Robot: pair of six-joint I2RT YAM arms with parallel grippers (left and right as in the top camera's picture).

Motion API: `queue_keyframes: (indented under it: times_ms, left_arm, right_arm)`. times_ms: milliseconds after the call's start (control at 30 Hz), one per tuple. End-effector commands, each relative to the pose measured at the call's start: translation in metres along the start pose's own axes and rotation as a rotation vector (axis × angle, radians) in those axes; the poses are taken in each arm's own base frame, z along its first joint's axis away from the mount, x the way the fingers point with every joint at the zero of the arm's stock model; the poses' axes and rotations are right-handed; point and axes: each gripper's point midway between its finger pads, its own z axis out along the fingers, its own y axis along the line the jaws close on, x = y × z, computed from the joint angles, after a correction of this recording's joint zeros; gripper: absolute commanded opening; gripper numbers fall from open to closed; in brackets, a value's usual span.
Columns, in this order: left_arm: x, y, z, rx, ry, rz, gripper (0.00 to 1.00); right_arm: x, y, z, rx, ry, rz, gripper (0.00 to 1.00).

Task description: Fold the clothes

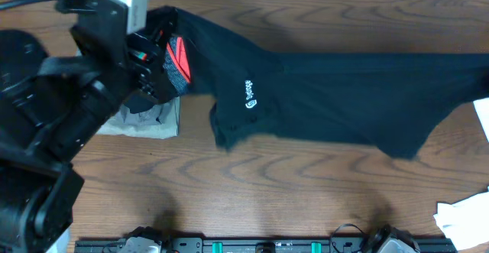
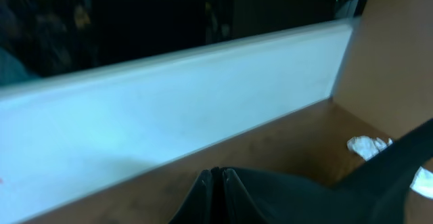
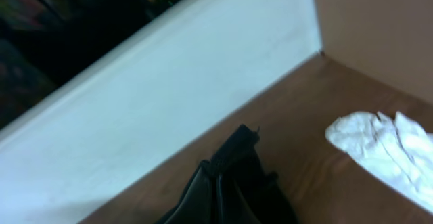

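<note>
The black T-shirt (image 1: 344, 85) is stretched wide across the back half of the table, from my left arm to the right edge of the overhead view. A small white mark (image 1: 250, 94) shows near its left part. My left gripper (image 2: 218, 178) is shut on a fold of the shirt's black fabric (image 2: 284, 197); in the overhead view the left arm (image 1: 92, 62) stands at the shirt's left end. My right gripper (image 3: 218, 180) is shut on a bunched edge of the shirt (image 3: 243, 149). The right gripper is beyond the overhead view's right edge.
A smaller black garment with a grey-and-red waistband (image 1: 177, 62) lies under the shirt's left end, on grey folded garments (image 1: 145, 119). Crumpled white material (image 1: 462, 215) lies at the right edge and also shows in the right wrist view (image 3: 382, 149). A white wall borders the table's back.
</note>
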Motion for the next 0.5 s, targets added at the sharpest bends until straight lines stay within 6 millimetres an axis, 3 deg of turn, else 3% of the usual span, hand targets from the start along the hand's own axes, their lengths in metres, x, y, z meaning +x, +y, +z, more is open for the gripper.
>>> queue_keyframes:
  times_ms: [0,167,300,367,467]
  left_arm:
    - [-0.019,0.004,-0.008,-0.034,-0.063,0.033,0.06]
    - [-0.031,0.006,-0.019,-0.061,-0.106,0.042,0.06]
    - [-0.029,0.003,-0.029,-0.060,-0.104,0.038,0.06]
    - [-0.025,0.003,-0.028,-0.061,-0.088,0.035,0.06]
    - [-0.018,0.020,-0.006,-0.121,-0.048,0.028,0.06]
  right_arm:
    - [-0.019,0.011,-0.010,-0.020,-0.026,-0.022,0.01]
    - [-0.030,0.022,-0.025,-0.024,-0.037,-0.045,0.01]
    - [-0.029,0.022,-0.028,-0.017,-0.022,-0.040,0.01]
    - [-0.024,0.019,-0.024,-0.006,0.004,-0.031,0.01]
    - [-0.017,0.011,-0.005,0.011,0.055,-0.017,0.01]
